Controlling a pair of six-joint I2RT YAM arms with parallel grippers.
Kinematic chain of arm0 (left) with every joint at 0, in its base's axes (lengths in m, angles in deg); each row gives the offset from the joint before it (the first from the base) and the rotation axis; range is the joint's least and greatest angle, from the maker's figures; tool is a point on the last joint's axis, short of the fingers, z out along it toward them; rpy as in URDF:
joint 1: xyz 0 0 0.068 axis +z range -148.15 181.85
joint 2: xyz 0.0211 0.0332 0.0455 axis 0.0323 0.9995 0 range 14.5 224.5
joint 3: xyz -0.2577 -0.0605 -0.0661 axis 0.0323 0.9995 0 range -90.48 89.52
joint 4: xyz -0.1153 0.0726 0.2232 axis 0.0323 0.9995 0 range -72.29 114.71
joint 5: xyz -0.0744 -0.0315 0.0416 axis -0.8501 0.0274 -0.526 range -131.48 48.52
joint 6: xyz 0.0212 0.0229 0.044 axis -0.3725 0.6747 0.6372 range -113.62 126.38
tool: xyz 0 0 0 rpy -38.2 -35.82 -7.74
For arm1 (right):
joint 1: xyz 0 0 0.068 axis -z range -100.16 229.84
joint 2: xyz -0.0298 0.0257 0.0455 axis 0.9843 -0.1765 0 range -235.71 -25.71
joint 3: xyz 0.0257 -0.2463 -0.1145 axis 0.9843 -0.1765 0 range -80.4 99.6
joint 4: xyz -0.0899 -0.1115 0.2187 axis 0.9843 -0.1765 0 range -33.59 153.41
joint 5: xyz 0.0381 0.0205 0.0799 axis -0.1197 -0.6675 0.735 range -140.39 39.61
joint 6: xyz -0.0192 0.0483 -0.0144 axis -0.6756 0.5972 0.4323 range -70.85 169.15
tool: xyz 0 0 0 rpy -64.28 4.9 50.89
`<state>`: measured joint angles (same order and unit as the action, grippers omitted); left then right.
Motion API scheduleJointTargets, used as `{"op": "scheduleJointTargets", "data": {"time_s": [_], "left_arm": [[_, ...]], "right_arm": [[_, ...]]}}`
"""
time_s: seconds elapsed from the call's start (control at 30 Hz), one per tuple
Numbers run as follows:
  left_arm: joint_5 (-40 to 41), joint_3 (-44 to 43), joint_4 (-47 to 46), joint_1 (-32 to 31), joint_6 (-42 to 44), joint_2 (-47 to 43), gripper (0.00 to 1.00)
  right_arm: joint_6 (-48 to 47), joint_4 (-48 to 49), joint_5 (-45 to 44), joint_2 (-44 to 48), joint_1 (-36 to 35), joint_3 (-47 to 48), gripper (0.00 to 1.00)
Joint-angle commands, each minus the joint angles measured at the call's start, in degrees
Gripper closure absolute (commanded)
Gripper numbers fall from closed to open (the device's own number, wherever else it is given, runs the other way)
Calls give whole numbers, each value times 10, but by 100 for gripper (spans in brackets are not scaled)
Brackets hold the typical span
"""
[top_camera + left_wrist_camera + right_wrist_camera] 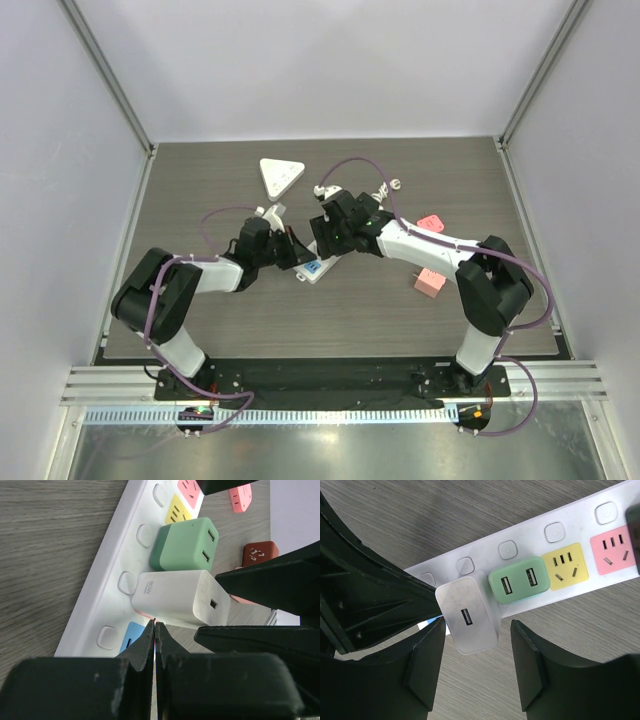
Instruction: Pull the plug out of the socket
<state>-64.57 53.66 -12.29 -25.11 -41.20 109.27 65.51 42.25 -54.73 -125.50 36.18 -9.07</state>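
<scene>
A white plug (468,617) stands in the white power strip (530,542), with a green plug (520,580) beside it. My right gripper (477,630) is open and straddles the white plug. Its left finger is at the plug's side and its right finger stands clear of it. In the left wrist view the white plug (180,597) and green plug (185,545) sit on the strip (115,565). My left gripper (155,625) is shut with nothing in it. Its tips are down at the strip's edge, by a blue socket and just beside the white plug.
From above, both grippers meet over the strip (315,268) at mid-table. A white triangular adapter (280,175) lies at the back. A pink plug (430,284) and a pink adapter (431,222) lie to the right. Yellow and pink sockets (565,566) on the strip stand free.
</scene>
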Motion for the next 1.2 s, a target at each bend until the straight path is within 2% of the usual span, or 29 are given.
{"op": "scheduleJointTargets", "data": {"time_s": [0.0,0.3,0.73,0.93,1.0,1.03,1.17], "left_arm": [[32,4,3,-1,7,-12,100],[50,13,16,-3,-4,-19,100],[65,-1,49,-9,-1,-10,100],[72,-12,68,-14,3,-5,100],[74,-14,76,-15,3,-5,100],[75,-14,76,-15,2,-3,100],[81,-20,86,-15,1,2,100]], "right_arm": [[-5,22,14,6,0,-5,40],[-5,31,13,-11,-6,-1,40],[-15,42,-14,-44,-29,22,49],[-25,47,-28,-42,-30,28,64],[-27,55,-34,-37,-31,26,81],[-33,59,-33,-34,-31,25,98],[-39,75,-45,-22,-32,16,99]]}}
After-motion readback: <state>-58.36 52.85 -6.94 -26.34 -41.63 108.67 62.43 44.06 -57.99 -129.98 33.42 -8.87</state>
